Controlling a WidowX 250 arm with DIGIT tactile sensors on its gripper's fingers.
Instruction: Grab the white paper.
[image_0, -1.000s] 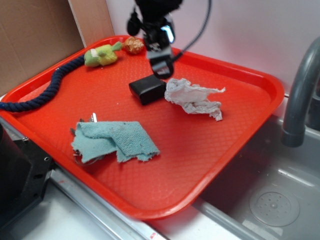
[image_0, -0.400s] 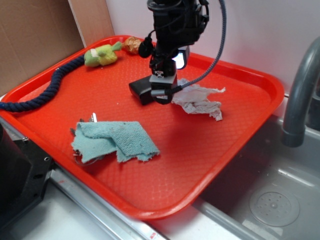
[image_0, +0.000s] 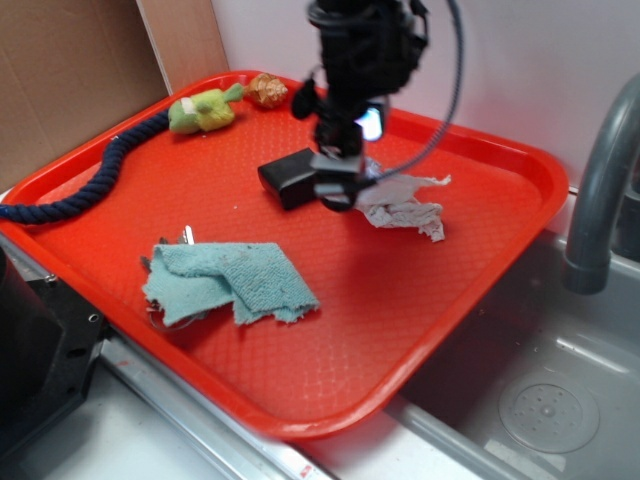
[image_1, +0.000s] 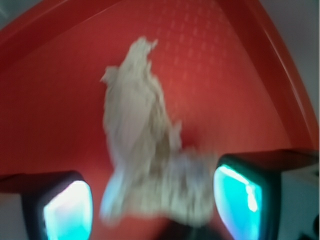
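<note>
The white paper is a crumpled wad on the red tray, just right of a black box. My gripper hangs low over the paper's left end, hiding part of it. In the wrist view the paper lies blurred between my two teal-lit fingertips, which stand wide apart on either side of its near end. The gripper is open and holds nothing.
A light teal terry cloth lies at the tray's front left. A dark blue rope, a green plush toy and a small orange object lie along the tray's back left. A sink and grey faucet are on the right.
My gripper has moved down and to the right, from above the black box at the back to low over the left end of the white paper.
</note>
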